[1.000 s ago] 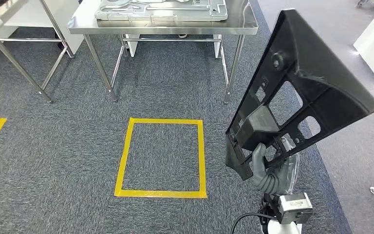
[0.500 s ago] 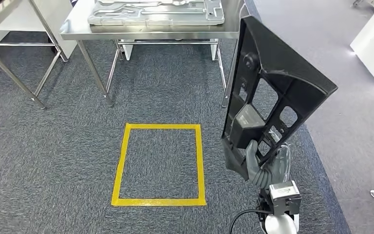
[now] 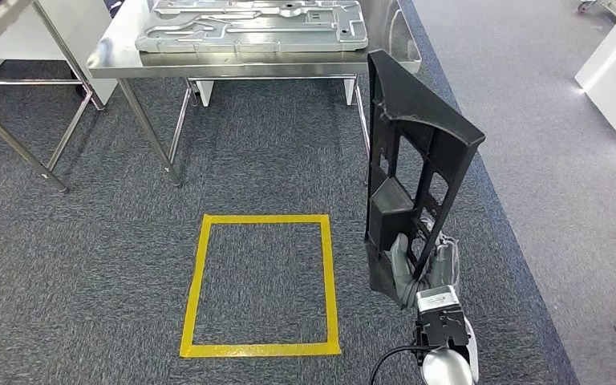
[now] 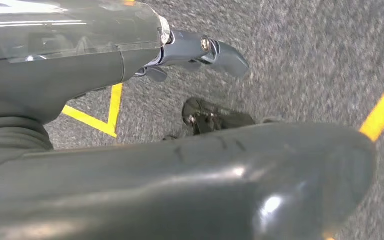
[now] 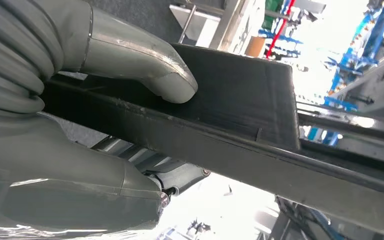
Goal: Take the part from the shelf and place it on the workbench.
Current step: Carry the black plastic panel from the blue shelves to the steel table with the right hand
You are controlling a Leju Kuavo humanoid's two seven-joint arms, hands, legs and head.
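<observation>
The right robot hand [image 3: 417, 269] grasps the part [image 3: 409, 184], a black ribbed plastic frame with several cut-out openings, by its lower end. In the head view the part stands nearly upright at centre right of the frame, well above the carpet, its upper edge overlapping the near right corner of the surface [image 3: 112, 60]. In the right wrist view the thumb [image 5: 145, 62] presses on one face of the part [image 5: 240, 95] and the fingers wrap the opposite side.

The left robot hand [image 4: 195, 50] hangs over the carpet. It holds nothing; its fingers appear loosely extended.

**Hazards**

1. Pivoting in the grasp. The hold is at one end only, so the long upper portion acts as a lever. A sudden stop or turn could rotate the part in the robot hand.
2. Collision. The upper edge of the part lines up with the corner of the surface at upper centre. Advancing without raising or tilting the part could strike the edge or the leg [image 3: 361, 112] below it.
3. Placement conflict. A metal plate [image 3: 249, 28] already occupies much of the visible surface. Setting the part on top of it could leave the part unstable.

**Inventory**

- Part: one.
- Surface: one in full use; a second steel frame [image 3: 16, 120] shows at upper left.
- Metal plate: one.
- Yellow floor square [image 3: 261, 285]: one complete, lower centre; a corner of another at the left edge.
</observation>
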